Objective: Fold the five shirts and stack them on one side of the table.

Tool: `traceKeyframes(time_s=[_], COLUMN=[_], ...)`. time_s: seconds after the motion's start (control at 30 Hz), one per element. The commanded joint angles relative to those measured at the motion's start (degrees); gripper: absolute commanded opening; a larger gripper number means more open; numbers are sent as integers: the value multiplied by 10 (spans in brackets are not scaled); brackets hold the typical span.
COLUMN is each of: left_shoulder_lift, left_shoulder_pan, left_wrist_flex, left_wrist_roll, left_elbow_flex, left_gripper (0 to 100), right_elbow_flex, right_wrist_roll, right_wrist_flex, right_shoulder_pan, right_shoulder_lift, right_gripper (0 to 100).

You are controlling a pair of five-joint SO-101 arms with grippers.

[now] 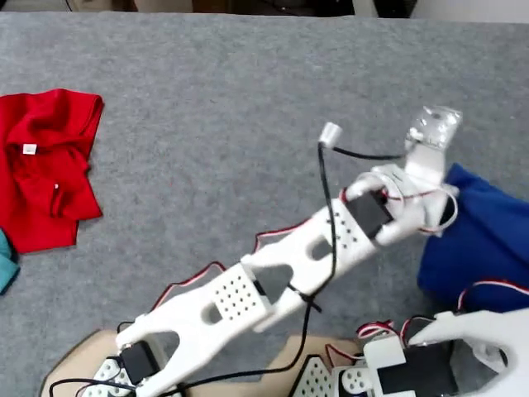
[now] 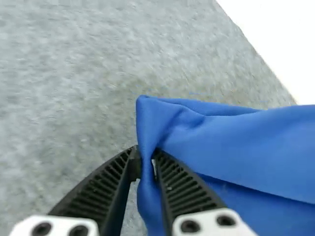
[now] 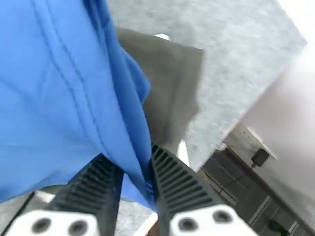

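A blue shirt (image 1: pixel 482 240) hangs bunched at the table's right edge. In the left wrist view my left gripper (image 2: pixel 145 166) is shut on a folded corner of the blue shirt (image 2: pixel 231 142), lifted above the grey table. From the high view the left arm (image 1: pixel 331 240) stretches across from the front left to that corner. My right gripper (image 3: pixel 139 169) is shut on another edge of the blue shirt (image 3: pixel 54 98), which drapes over its fingers. A red shirt (image 1: pixel 45 165) lies crumpled at the far left.
A scrap of teal cloth (image 1: pixel 5 263) peeks in at the left edge below the red shirt. The right arm's base (image 1: pixel 430 364) sits at the front right. The table's right edge (image 2: pixel 256 49) is close to the blue shirt. Grey felt (image 1: pixel 231 107) covers the middle.
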Motion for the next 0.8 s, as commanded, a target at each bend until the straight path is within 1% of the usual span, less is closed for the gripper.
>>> traceKeyframes(time_s=[0.0, 0.2, 0.43, 0.5, 0.57, 0.67, 0.77], left_shoulder_lift=[-44, -44, -44, -44, -44, -44, -44], left_shoulder_pan=[-3, 17, 34, 34, 37, 41, 44], left_wrist_flex=[-32, -119, -179, -179, -178, -156, -140], left_wrist_roll=[-17, -17, -14, -14, -13, 2, 17], left_elbow_flex=[21, 71, 120, 127, 130, 127, 126], left_gripper=[19, 19, 21, 40, 88, 129, 157], right_elbow_flex=[-3, 0, 15, 13, 14, 14, 15], right_wrist_roll=[3, 11, 33, 34, 34, 39, 63], right_wrist_flex=[-40, -66, -84, -84, -84, -85, -82], right_shoulder_pan=[75, 114, 114, 113, 112, 111, 93], right_shoulder_lift=[-28, -27, 14, 25, 26, 27, 26], right_gripper=[5, 6, 10, 44, 116, 207, 239])
